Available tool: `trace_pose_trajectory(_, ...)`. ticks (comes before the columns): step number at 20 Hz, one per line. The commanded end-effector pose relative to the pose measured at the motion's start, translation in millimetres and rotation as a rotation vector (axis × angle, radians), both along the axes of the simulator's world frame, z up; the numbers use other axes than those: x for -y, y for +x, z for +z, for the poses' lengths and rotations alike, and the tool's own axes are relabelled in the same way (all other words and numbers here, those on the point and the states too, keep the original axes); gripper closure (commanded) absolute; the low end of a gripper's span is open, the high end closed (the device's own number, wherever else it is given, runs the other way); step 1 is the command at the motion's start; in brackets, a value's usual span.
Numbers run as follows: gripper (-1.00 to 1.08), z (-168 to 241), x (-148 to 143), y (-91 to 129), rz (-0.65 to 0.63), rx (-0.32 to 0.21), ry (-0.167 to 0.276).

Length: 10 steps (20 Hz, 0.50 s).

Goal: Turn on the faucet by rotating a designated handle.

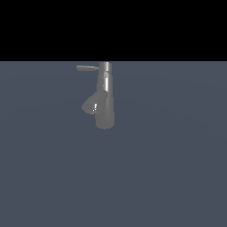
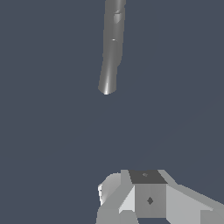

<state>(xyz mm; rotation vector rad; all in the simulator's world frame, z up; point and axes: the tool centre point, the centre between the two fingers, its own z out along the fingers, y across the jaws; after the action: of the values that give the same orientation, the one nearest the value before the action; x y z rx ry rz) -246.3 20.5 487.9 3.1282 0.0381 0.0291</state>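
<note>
Glossy grey faucet (image 1: 105, 99), stubby angled spout (image 1: 91, 105), thin handle (image 1: 87, 68)

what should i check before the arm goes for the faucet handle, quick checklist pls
1. Handle located: ok, a thin lever sticking out from the faucet column's narrow end toward the exterior view's left.
2. Handle not confused with the spout: ok, the spout is the thicker angled stub further along the column.
3. Handle free of obstruction: ok, nothing touches it in the exterior view.
4. Gripper clear of the faucet: ok, a wide gap shows in the wrist view.
5. Gripper open enough for the lever: cannot tell, the fingertips are not visible.
6. Handle in the wrist view: cannot tell which part the grey bar is.
</note>
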Motion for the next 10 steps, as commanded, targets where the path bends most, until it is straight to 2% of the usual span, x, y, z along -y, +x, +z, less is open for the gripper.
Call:
trace_pose_trajectory(1, 1.08, 0, 0, 0, 0.0, 0.0, 0.0)
trace_pose_trajectory(10, 1.08, -1, -11, 11, 0.012, 0.008, 0.002)
